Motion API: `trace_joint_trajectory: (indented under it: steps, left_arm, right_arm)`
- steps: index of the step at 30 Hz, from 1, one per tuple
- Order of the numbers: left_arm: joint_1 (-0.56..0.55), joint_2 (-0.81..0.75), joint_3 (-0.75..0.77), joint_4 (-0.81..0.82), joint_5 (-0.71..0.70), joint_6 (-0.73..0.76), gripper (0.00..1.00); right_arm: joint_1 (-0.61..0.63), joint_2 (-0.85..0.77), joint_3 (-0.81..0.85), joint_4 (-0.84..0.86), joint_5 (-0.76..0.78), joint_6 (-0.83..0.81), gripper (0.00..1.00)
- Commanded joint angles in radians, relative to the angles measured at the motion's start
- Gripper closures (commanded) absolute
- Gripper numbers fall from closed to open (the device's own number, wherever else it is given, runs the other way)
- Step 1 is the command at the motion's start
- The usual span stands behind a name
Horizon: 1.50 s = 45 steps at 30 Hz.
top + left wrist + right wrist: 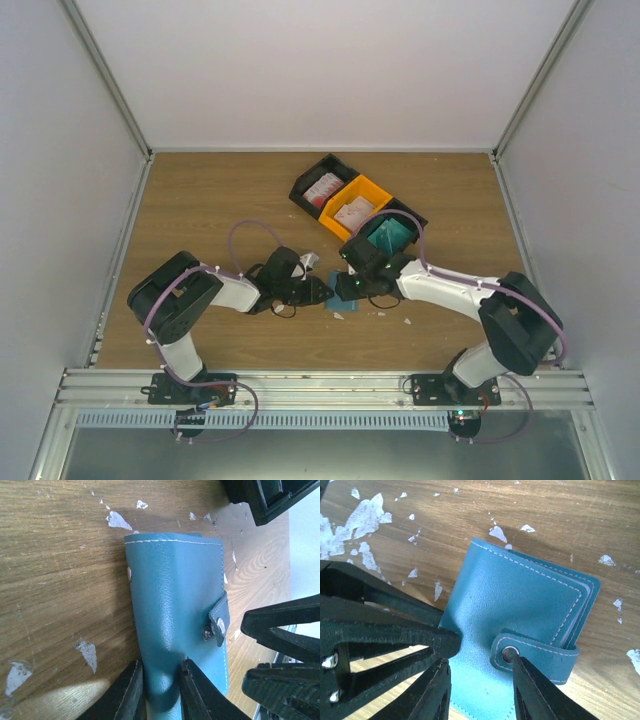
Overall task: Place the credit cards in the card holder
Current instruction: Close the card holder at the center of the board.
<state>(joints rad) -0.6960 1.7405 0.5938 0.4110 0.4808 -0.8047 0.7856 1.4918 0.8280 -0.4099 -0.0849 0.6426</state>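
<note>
the closed card holder (175, 610) lies on the wooden desk (60, 580), snap strap (535, 650) facing up. left jaws pinch one of its edges; right jaws stand spread over the strap.

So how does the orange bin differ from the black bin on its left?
The black bin holds red-and-white cards; the orange bin holds whitish cards. The black bin sits farther back and left than the orange bin. Both are open-topped and stand side by side, set diagonally.
</note>
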Motion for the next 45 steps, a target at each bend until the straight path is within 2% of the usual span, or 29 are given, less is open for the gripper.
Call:
trace_joint_trajectory:
  steps: [1,9,18,20,25,30,32,38,42,45]
  left_arm:
    - [-0.003,0.033,-0.04,-0.069,-0.055,-0.001,0.76]
    - [-0.003,0.034,-0.047,-0.057,-0.039,-0.004,0.76]
    - [-0.003,0.032,-0.051,-0.048,-0.036,-0.005,0.76]
    - [-0.003,0.034,-0.052,-0.048,-0.037,-0.006,0.76]
    - [-0.003,0.036,-0.053,-0.047,-0.036,-0.007,0.76]
    - [-0.004,0.04,-0.052,-0.045,-0.037,-0.006,0.76]
    - [-0.003,0.041,-0.051,-0.045,-0.037,-0.007,0.76]
    - [-0.003,0.043,-0.052,-0.043,-0.034,-0.007,0.76]
    - [-0.003,0.04,-0.054,-0.042,-0.033,-0.006,0.76]
    - [-0.003,0.041,-0.055,-0.041,-0.036,-0.008,0.76]
  right_arm:
    - [0.028,0.057,0.08,-0.122,0.082,-0.002,0.64]
    - [0.065,0.144,0.154,-0.198,0.177,0.022,0.65]
    - [0.072,0.16,0.171,-0.229,0.225,0.042,0.83]
    - [0.072,0.164,0.173,-0.231,0.233,0.042,0.82]
    - [0.073,0.178,0.186,-0.218,0.235,0.029,0.67]
    - [0.076,0.202,0.202,-0.225,0.245,0.026,0.66]
    - [0.075,0.206,0.2,-0.227,0.244,0.028,0.69]
    - [0.076,0.176,0.197,-0.232,0.243,0.039,0.89]
    - [0.076,0.148,0.198,-0.232,0.244,0.042,0.92]
    - [0.077,0.145,0.197,-0.234,0.246,0.043,0.99]
